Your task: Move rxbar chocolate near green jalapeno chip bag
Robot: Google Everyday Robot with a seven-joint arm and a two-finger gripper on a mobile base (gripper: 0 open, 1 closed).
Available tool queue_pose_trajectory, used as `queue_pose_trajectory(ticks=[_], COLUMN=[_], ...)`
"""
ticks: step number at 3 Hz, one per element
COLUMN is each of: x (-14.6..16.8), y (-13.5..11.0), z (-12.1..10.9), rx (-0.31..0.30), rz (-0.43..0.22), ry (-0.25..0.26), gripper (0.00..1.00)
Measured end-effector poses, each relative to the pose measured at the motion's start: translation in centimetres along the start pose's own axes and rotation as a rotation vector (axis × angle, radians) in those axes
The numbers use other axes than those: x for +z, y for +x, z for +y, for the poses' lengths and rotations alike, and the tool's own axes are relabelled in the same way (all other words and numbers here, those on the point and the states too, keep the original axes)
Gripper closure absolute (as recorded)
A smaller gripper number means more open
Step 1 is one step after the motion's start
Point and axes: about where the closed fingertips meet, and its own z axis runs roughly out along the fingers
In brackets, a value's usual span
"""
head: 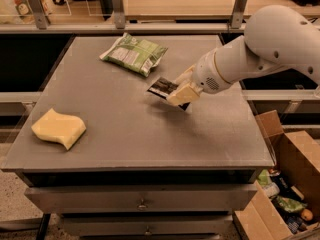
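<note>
The rxbar chocolate [162, 87], a dark flat bar with a white patch at its left end, is held in my gripper [179, 90] above the middle of the grey table [125, 134]. The cream fingers are shut on the bar's right end. The green jalapeno chip bag [134, 53] lies flat at the table's far side, a short way up and left of the bar. My white arm reaches in from the right.
A yellow wavy sponge [58, 128] lies near the table's front left. An open cardboard box [287, 184] with assorted items stands on the floor at the right. Railings and a wooden surface run behind the table.
</note>
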Motion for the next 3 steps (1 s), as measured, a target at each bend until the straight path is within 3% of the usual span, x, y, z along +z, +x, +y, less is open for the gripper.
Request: queue_pose_trajectory(ticks=[3], x=[7.9], y=[-5.0], z=[-0.4], rx=[-0.046], rz=[-0.088], ry=[-0.110], gripper=[1.00])
